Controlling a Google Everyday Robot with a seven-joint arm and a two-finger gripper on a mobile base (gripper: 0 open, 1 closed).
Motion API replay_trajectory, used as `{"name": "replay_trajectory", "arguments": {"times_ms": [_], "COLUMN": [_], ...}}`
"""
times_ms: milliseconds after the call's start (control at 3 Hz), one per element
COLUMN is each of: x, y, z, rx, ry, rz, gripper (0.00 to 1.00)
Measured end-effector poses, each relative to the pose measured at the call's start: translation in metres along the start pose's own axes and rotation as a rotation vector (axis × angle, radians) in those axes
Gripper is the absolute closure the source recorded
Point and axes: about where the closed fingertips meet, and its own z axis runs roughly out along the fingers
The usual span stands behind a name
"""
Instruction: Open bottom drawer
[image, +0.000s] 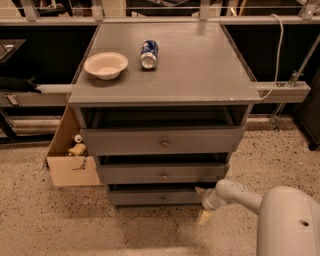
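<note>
The bottom drawer is the lowest of three grey drawer fronts in the cabinet, with a small round knob at its centre. It looks pushed in or nearly so. My gripper is low, near the floor, at the right end of that drawer front and to the right of the knob. Its two cream fingers are spread apart, one pointing up towards the drawer's corner and one down towards the floor. It holds nothing. My white arm reaches in from the lower right.
The middle drawer and the taller top drawer sit above. On the cabinet top lie a cream bowl and a blue can on its side. An open cardboard box stands left of the cabinet. The floor is speckled.
</note>
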Motion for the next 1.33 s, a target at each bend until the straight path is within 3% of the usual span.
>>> {"name": "replay_trajectory", "arguments": {"times_ms": [333,1000,1333], "x": [0.006,-0.010,-0.019], "y": [-0.010,-0.028,-0.037], "z": [0.021,0.048,0.061], "rx": [0.049,0.071,0.060], "ry": [-0.004,-0.018,-0.034], "rz": [-0.058,-0.150,-0.178], "gripper": [0.00,0.00,0.18]}}
